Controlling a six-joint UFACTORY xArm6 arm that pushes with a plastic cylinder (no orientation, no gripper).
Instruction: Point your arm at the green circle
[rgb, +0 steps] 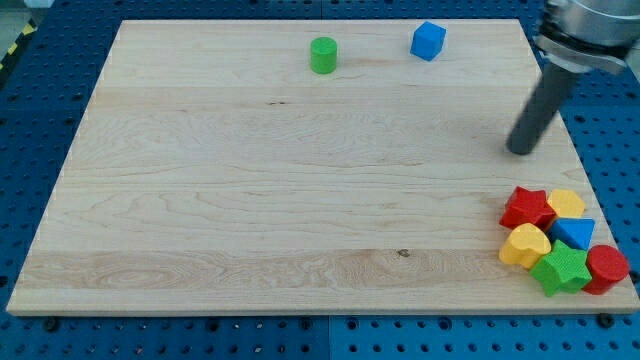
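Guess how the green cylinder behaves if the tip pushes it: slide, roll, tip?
Green cylinder stands upright on its flat end, so it will probably slide, not roll. It looks squat, so tipping seems unlikely. The board is smooth and bare around it; an off-centre push from my tip may make it veer.

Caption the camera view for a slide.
My tip is moving at the board's right, far from the green circle near the top.

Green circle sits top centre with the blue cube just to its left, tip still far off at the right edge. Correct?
Not quite. The camera view shows the blue cube to the right of the green circle, not its left. The rest holds: the green circle is near the board's top centre, and my tip is far off by the right edge.
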